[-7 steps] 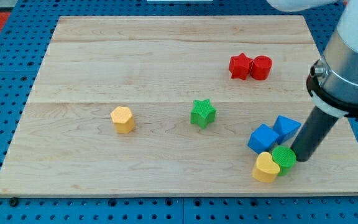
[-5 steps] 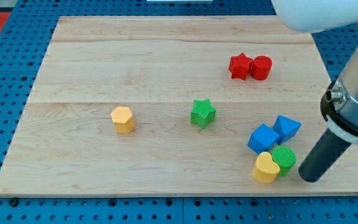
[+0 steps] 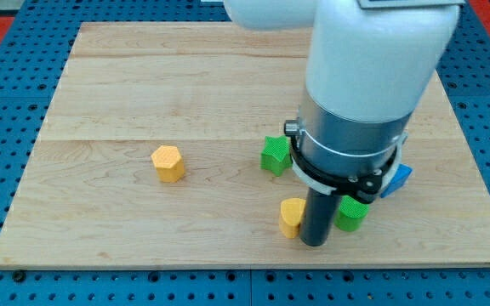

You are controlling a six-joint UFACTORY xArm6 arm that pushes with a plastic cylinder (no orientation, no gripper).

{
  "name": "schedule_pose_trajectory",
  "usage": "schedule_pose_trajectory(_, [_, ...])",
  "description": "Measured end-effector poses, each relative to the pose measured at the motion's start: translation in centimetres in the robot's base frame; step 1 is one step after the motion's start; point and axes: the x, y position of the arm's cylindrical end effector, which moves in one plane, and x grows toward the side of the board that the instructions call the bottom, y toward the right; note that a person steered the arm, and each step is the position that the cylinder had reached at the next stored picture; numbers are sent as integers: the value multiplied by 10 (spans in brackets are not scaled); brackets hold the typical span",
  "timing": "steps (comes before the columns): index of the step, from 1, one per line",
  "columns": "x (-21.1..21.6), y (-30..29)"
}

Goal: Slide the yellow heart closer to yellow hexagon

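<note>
**Push under way: yellow heart partway toward the yellow hexagon**

Camera view: My tip point(image 3: 315, 243) stands on the tabletop point(image 3: 126, 93) near the view's bottom edge, right of centre. It sits just to the view's right of the yellow heart point(image 3: 292, 218), touching it or very nearly so; the rod hides the heart's right side, so the exact contact cannot be made out. The arm carries no jaws at all, only the rod, so nothing is gripped, and the heart simply rests on the wood against the rod's side.

The yellow hexagon point(image 3: 168, 163) lies well apart from the heart, toward the view's left and a little higher. The wood between them looks free of other blocks.

Around the rod, a green star point(image 3: 275, 155) sits above the heart, partly hidden by the arm's grey collar. A green block point(image 3: 350, 214), whose shape I cannot tell here, lies just to the right of the rod. A blue block point(image 3: 399, 178) peeps out further right, mostly covered. The arm's white body hides much of the view's upper right.

In my judgement the step in hand is the push itself: the tip is on the far side of the heart from the hexagon, which is the right place to drive from. The next move calls for a push leftward and slightly upward in the view, kept centred on the heart so it does not slip off the rod, and stopped short of the hexagon.
</note>
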Motion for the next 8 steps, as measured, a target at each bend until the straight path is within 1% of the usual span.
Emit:
schedule_pose_trajectory(2, [-9, -41])
schedule_pose_trajectory(3, [-13, -46])
schedule_pose_trajectory(4, [-11, -21])
schedule_pose_trajectory(5, [-14, -9])
schedule_pose_trajectory(7, [-54, -46])
schedule_pose_trajectory(8, [-67, -82])
